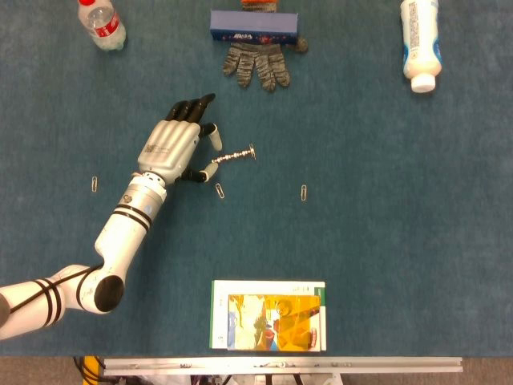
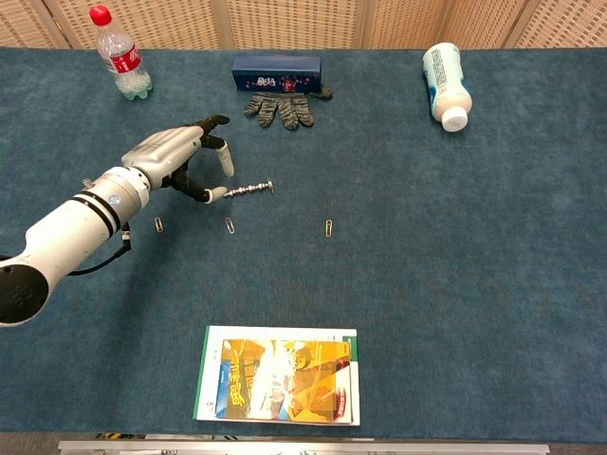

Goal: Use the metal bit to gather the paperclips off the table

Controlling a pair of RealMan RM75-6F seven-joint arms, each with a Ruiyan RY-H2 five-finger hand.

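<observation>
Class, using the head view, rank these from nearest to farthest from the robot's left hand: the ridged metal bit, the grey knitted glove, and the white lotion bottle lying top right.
1. Ridged metal bit, just right of the left hand, at its fingertips.
2. Grey knitted glove, above and right.
3. White lotion bottle, far top-right corner.

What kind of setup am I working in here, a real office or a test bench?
Most likely a lab test bench: a blue felt-covered table edged by a metal rail, woven screen panels behind it, and unrelated props laid out, such as a glove and a booklet.
</observation>
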